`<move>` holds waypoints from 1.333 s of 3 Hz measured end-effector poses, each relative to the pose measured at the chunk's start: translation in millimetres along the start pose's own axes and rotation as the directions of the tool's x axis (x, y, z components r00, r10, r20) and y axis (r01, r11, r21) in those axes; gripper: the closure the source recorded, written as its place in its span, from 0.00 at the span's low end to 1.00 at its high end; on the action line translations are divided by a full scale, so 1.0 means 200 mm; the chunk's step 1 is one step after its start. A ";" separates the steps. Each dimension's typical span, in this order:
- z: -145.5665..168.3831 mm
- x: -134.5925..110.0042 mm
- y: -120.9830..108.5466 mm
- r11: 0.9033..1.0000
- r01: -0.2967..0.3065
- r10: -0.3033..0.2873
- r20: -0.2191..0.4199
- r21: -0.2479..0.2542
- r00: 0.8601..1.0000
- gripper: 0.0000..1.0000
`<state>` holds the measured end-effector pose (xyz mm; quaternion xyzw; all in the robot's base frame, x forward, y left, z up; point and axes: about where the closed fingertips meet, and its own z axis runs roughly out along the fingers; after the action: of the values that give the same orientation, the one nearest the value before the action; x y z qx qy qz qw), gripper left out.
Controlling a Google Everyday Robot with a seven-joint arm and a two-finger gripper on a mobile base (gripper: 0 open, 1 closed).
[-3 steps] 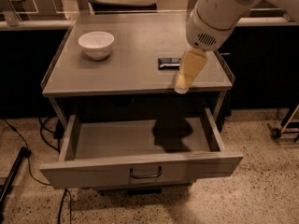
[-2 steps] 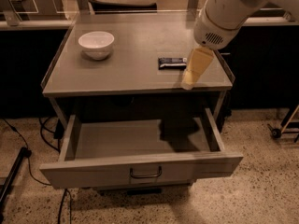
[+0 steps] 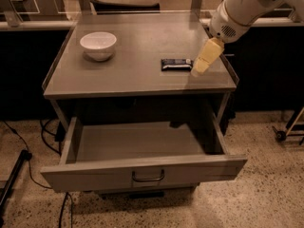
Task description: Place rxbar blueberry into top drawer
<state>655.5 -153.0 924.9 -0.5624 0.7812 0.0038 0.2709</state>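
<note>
In the camera view, a grey cabinet (image 3: 223, 103) stands on a speckled floor (image 3: 266, 194); its flat surface (image 3: 137, 75) carries two things, well apart from each other; a white bowl (image 3: 98, 45) sits upright near the back left corner; the rxbar blueberry (image 3: 176, 64) lies flat towards the right side, its dark wrapper lengthwise across the surface and its pale lettering too small to read.

The white arm (image 3: 242, 8) comes in from the upper right corner and slopes down to the left; at its end the pale yellow pincer (image 3: 198, 70) points down at the surface, its tip just beside the right end of the rxbar blueberry; whether it touches the bar cannot be told; whether the pincer is released or clenched cannot be told either; it holds nothing that can be seen.

Below the surface the top drawer (image 3: 199, 167) is pulled well out towards the camera; a small curved metal handle (image 3: 148, 177) sits at the centre of its front panel; the bar is not in it.

Dark cables (image 3: 28, 167) trail over the floor at the left.
</note>
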 end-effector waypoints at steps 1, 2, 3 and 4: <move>0.08 0.01 -0.09 0.999 -0.027 0.030 0.066 -0.038 0.997 0.00; 0.20 0.02 -0.15 0.996 -0.062 0.071 0.128 -0.072 0.989 0.00; 0.28 0.03 -0.18 0.993 -0.083 0.096 0.159 -0.086 0.983 0.00; 0.36 0.05 -0.20 0.990 -0.109 0.124 0.188 -0.092 0.974 0.00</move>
<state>718.4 -153.6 872.0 -0.5230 0.7822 0.1058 0.3218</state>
